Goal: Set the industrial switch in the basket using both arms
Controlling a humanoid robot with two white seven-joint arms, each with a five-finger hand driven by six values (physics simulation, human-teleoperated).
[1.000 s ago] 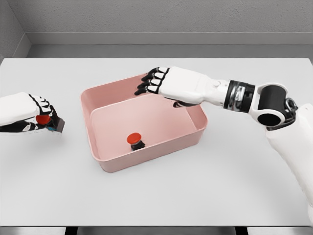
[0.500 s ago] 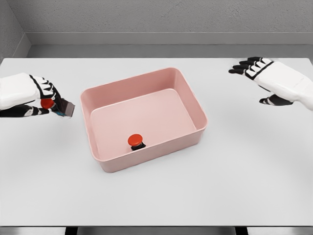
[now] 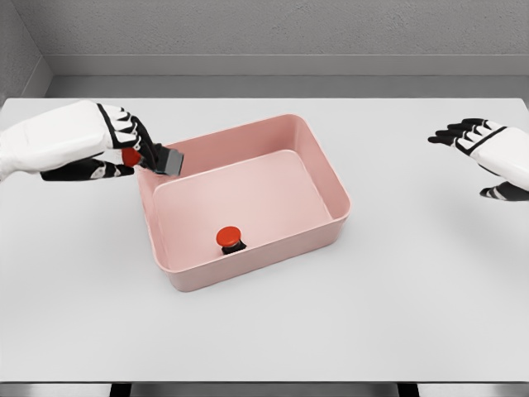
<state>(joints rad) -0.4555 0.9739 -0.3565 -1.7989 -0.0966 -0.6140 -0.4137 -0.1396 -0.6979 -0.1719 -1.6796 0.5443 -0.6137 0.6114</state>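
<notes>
A pink rectangular basket (image 3: 332, 180) sits at the table's middle. Inside it, near the front wall, rests an industrial switch (image 3: 229, 239) with a red button on a black base. My left hand (image 3: 124, 153) comes in from the left and is shut on a second switch (image 3: 154, 156), whose red button shows between the fingers and whose dark body juts out over the basket's left rim. My right hand (image 3: 485, 157) hovers at the far right edge, fingers spread, holding nothing.
The white table (image 3: 397, 298) spreads wide around the basket, with its front edge near the bottom of the view. A grey wall runs behind the table's far edge.
My left hand has carried its switch right and up, from the table's left side to the basket's left rim. My right hand has withdrawn from above the basket to the far right.
</notes>
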